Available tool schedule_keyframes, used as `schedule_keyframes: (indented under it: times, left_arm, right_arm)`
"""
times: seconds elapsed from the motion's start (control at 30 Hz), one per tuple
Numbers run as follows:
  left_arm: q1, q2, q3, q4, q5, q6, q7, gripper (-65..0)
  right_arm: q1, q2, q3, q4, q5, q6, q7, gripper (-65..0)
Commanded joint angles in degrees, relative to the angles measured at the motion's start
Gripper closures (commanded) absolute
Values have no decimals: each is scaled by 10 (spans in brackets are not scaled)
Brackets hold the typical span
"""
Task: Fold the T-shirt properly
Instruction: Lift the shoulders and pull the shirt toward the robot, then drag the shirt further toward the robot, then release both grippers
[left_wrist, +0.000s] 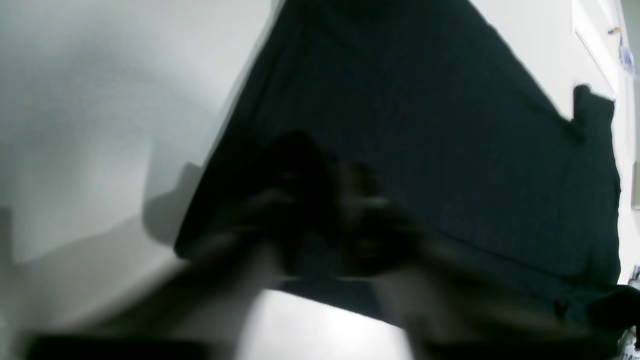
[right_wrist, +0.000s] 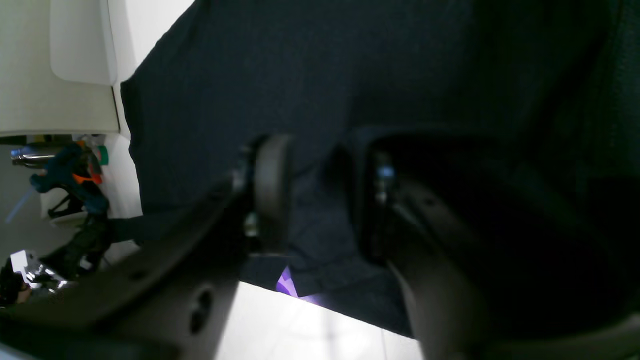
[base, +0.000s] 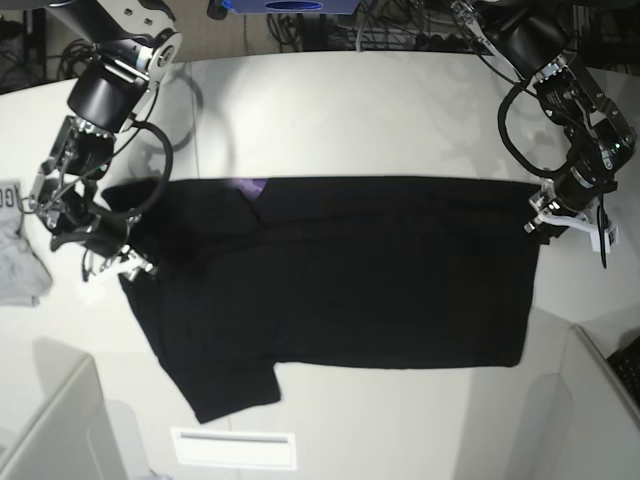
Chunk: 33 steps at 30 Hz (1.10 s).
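Right claw (right_wrist: 315, 200) filled the right wrist view: two rounded black pads spread apart over dark knit fabric, nothing pinched between them. T-shirt (base: 330, 280), matte black cotton, lay flat across the white tabletop (base: 350, 110), one short sleeve sticking out at the near edge, a sliver of purple print (right_wrist: 287, 286) peeking from under a fold. Left claw (left_wrist: 320, 220) sat at the hem on the opposite end, motion-blurred; couldn't tell spread or pinching. Crumpled grey garment (base: 18, 262) sat at the tabletop edge beside the right arm.
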Motion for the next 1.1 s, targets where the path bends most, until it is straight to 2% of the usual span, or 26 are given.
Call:
schedule_keyframes:
  times: [0.0,0.03,0.1,0.17,0.2,0.33,0.4,0.5,0.6,0.67,0.8,0.93,1.07]
  left_arm:
    - [-15,-7,-1,13,-13,-4,-10,-314]
    - [-19,-7,-1,13,-13,-4,-10,-387]
    - [-18,-7,-2,15,-13,-4,-10,-487]
    - [-11,-4,-28,39,-14,-5,-10,-556]
    - [1,-3,-48,54,-14,-6,-10,-569]
    - [51,6,-117,95,-49,-6,-10,-571]
    - [75,6,-130,76,-70,-6,-10,-571]
    - [81,2,-132,16,-74,-6,-11,-571]
    - [75,3,-121,-26,-74,-6,-47,-571]
    - [77,0,-82,-46,-73,-6,-82,-571]
    - [76,1,-34,-70,-75,-6,-127,-571]
    - [67,4,-29,-92,-74,-5,-139,-569]
    - [56,1,-31,-117,-73,-4,-139,-568]
  right_arm:
    - [2,5,3,30,19,2,9,-263]
    - [-9,5,3,54,19,2,9,-264]
    - [-37,2,19,117,33,2,5,-264]
    - [-80,-9,52,182,56,2,5,-264]
    - [-98,-17,68,209,62,2,5,-264]
    - [-184,-64,150,294,73,1,8,-264]
    - [-213,-89,185,310,72,1,10,-264]
    - [-236,-109,213,305,70,1,11,-264]
    - [-240,-111,217,284,36,1,11,-269]
    - [-238,-114,221,274,15,1,11,-270]
    - [-240,-118,221,257,14,2,16,-272]
    - [-235,-122,219,222,14,2,74,-276]
    - [-214,-118,217,179,14,2,110,-329]
